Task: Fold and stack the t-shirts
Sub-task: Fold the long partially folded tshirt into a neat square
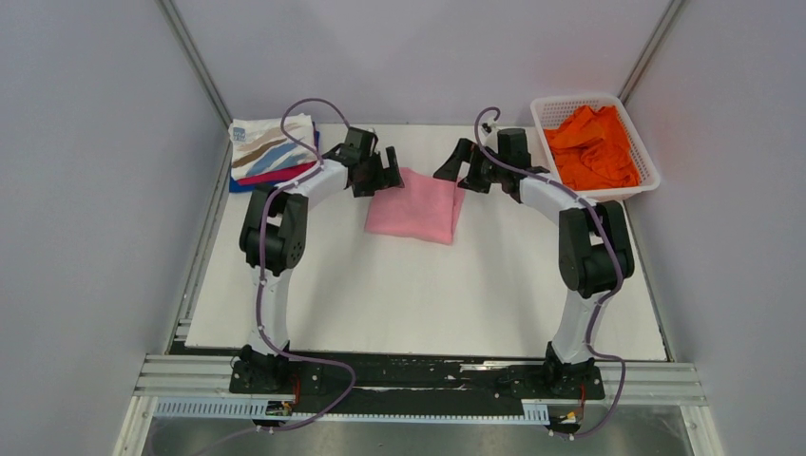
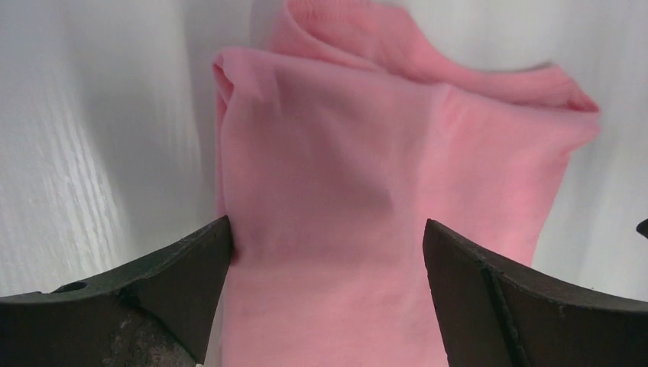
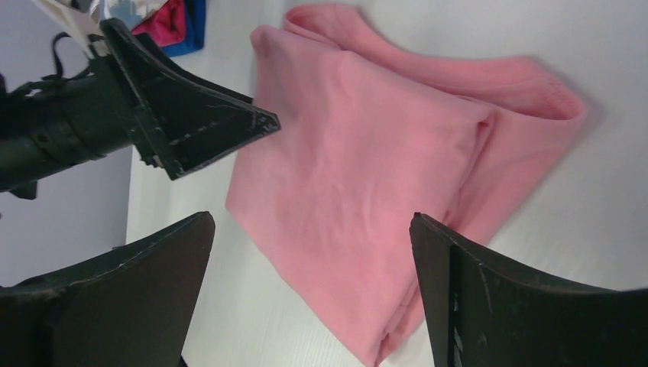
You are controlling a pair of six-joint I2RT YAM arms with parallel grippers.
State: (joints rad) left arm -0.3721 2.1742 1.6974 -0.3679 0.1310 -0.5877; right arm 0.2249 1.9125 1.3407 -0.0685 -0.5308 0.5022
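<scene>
A folded light pink t-shirt (image 1: 416,206) lies flat on the white table at the back middle. My left gripper (image 1: 385,171) hangs open over its far left corner, and my right gripper (image 1: 454,167) hangs open over its far right corner. Neither holds cloth. In the left wrist view the pink t-shirt (image 2: 382,199) fills the space between the spread fingers. The right wrist view shows the pink t-shirt (image 3: 359,191) below, with the left gripper's finger (image 3: 199,122) beyond it. A stack of folded t-shirts (image 1: 271,150), streak-printed on top with magenta and blue under it, sits at the back left.
A white lattice basket (image 1: 608,102) at the back right holds a crumpled orange t-shirt (image 1: 594,147). Grey walls close in the table on the left, right and back. Both arm bases stand on the black rail at the near edge.
</scene>
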